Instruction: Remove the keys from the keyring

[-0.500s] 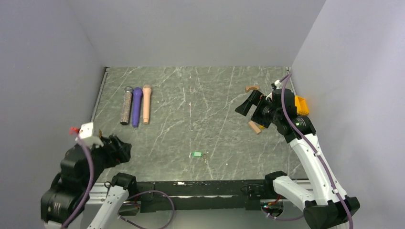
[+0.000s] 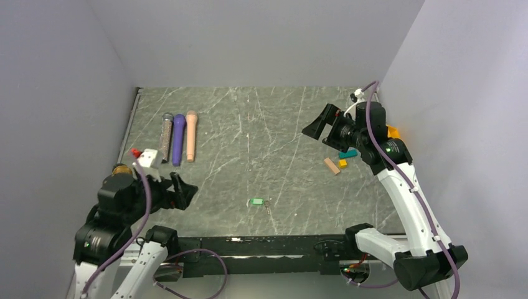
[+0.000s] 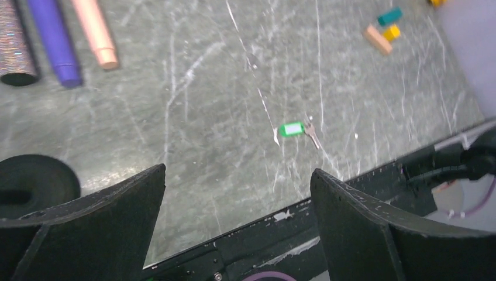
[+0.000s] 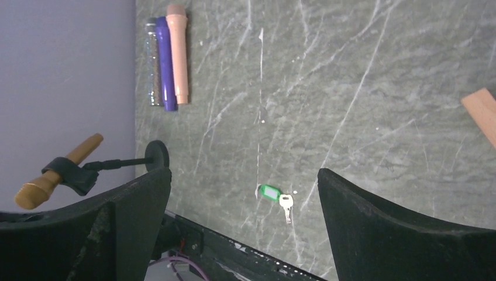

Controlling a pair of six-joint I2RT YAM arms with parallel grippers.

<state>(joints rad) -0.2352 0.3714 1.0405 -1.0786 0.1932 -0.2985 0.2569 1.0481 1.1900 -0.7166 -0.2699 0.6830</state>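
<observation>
three microphones (image 2: 179, 138) lie side by side, well apart from tan block (image 2: 331, 166) and teal block (image 2: 347, 154).

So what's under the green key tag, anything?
The green tag lies flat on the grey marbled table, a small silver key at one end. Nothing pokes out from beneath; the spot directly under it is covered.

Grey marbled table (image 2: 261, 134), lavender walls (image 2: 249, 37)
</observation>
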